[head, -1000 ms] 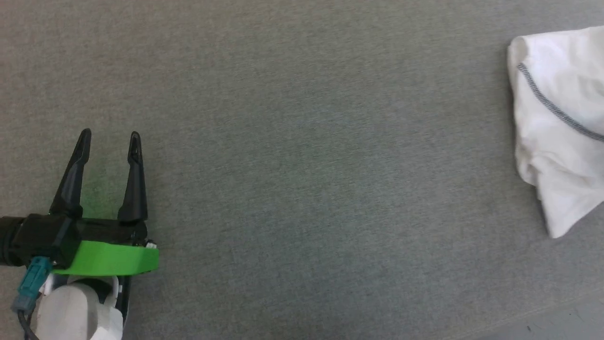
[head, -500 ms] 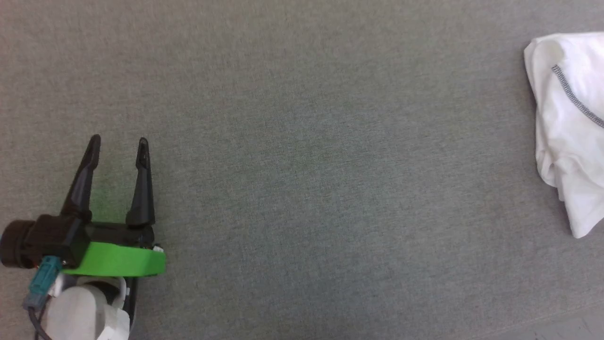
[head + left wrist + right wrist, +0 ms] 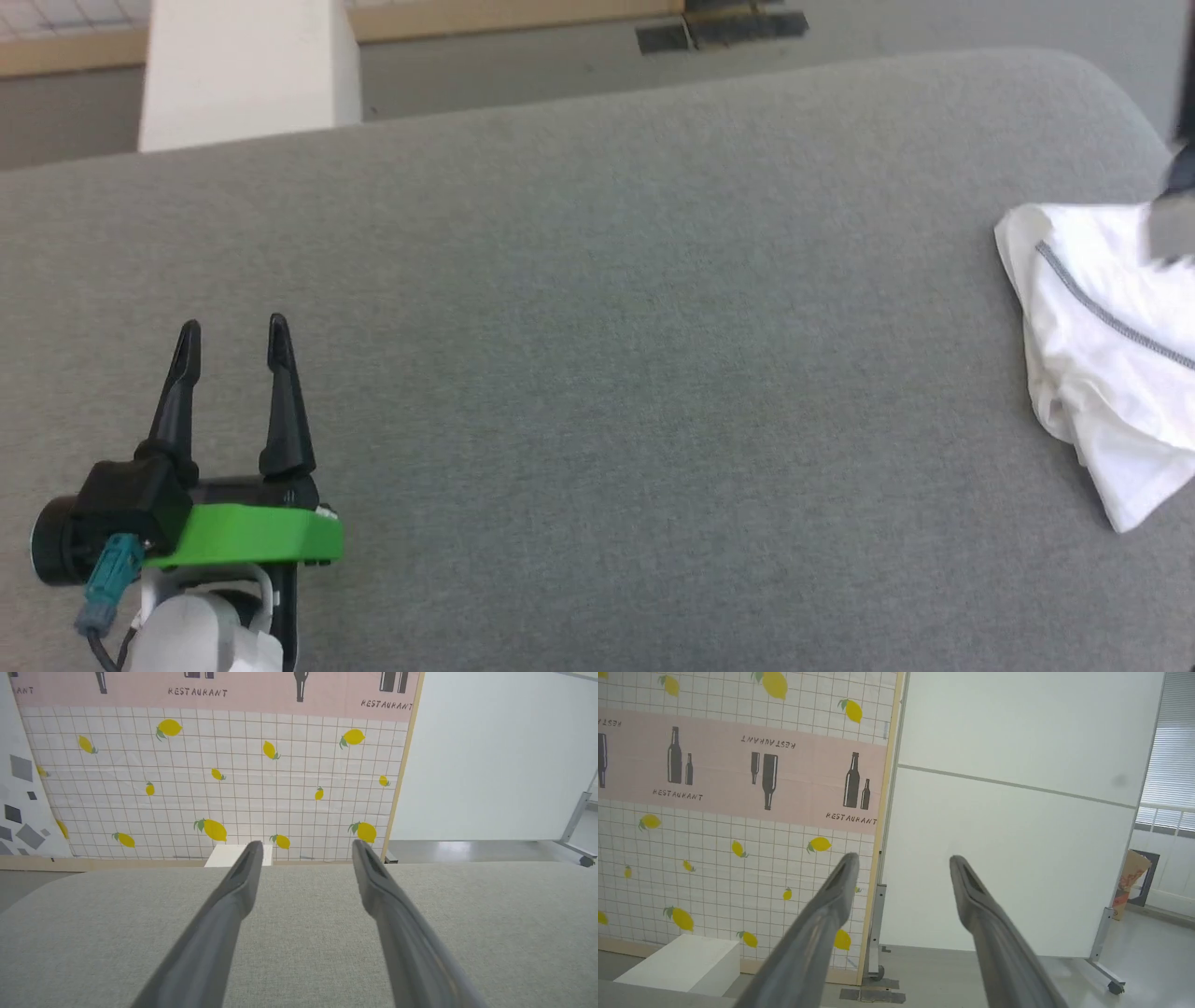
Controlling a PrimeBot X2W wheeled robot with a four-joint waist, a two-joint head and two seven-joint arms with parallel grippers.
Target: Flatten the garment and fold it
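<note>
grey cloth-covered counter (image 3: 653,392) now shows its far edge, as the head camera has tipped up; the garment (image 3: 1106,373) lies bunched at the right; right end effector (image 3: 903,857) has just sprung apart, empty, so flattening likely needs a fresh grasp; left end effector (image 3: 233,324) apart, rising.

You can read one word here: "RESTAURANT".
You'll find it printed several times along the pink band (image 3: 261,690) of the lemon-patterned wall panel (image 3: 233,788), beneath the bottle silhouettes (image 3: 852,781).
</note>
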